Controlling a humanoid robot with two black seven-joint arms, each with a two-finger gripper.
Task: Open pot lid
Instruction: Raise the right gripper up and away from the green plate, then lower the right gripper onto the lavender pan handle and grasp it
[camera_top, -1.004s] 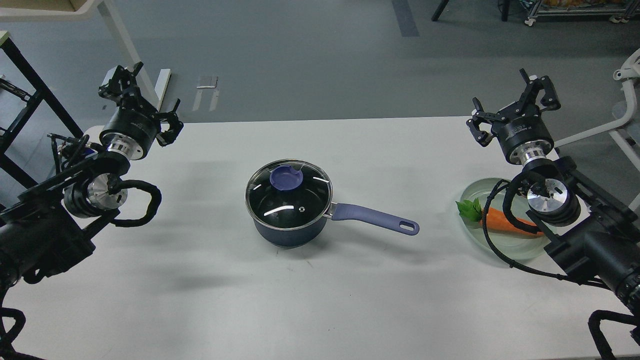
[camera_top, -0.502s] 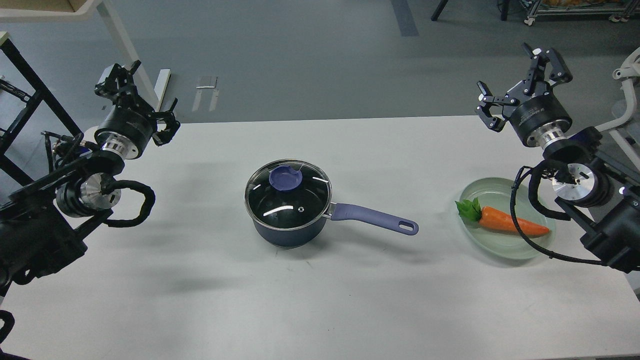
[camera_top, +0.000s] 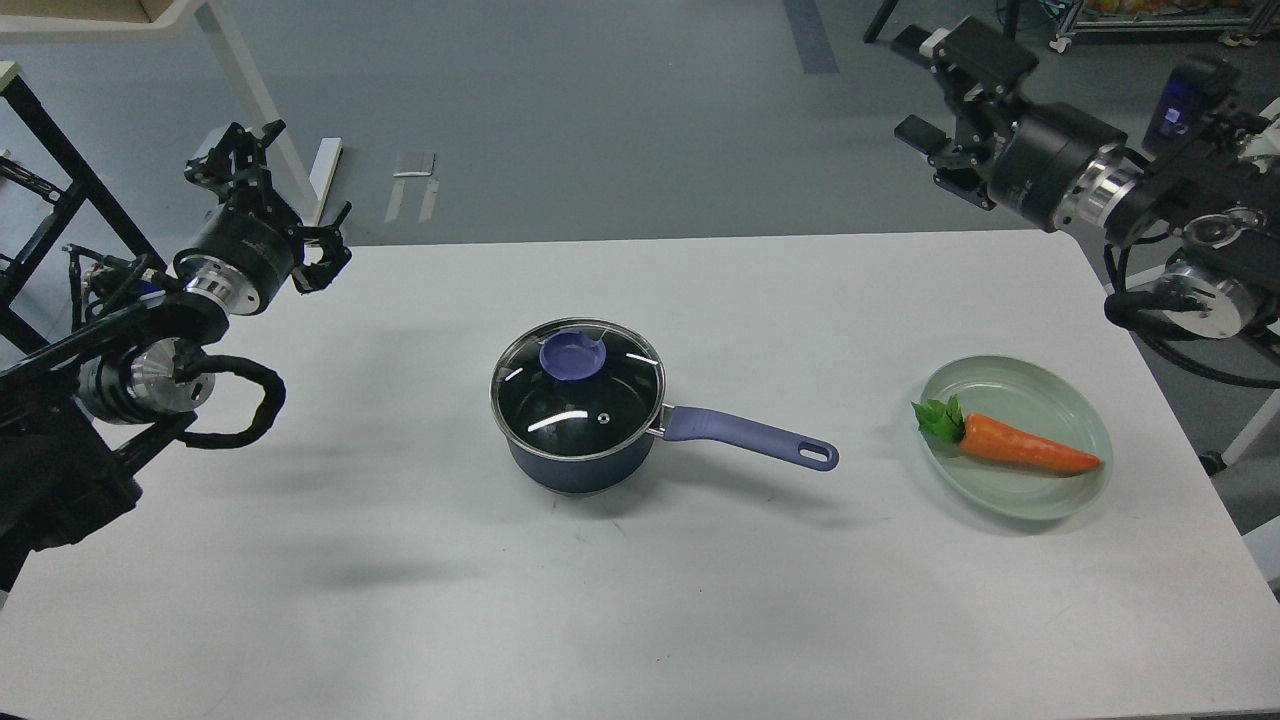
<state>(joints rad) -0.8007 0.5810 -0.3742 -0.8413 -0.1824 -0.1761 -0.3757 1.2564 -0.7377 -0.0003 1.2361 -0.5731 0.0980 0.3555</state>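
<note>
A dark blue pot (camera_top: 575, 465) stands in the middle of the white table, its purple handle (camera_top: 750, 437) pointing right. A glass lid (camera_top: 577, 390) with a steel rim and a purple knob (camera_top: 571, 355) sits closed on it. My left gripper (camera_top: 275, 205) is open and empty, raised at the table's far left edge, well left of the pot. My right gripper (camera_top: 935, 85) is open and empty, raised high beyond the table's far right corner, far from the pot.
A pale green plate (camera_top: 1050, 500) holding an orange carrot (camera_top: 1020, 447) with green leaves lies at the right side of the table. A white table leg (camera_top: 245, 90) and a black frame (camera_top: 50, 200) stand behind at the left.
My right arm has swung up and back, off the plate and away from the table, uncovering the carrot. My left arm has drawn slightly left. The pot and lid have not moved.
</note>
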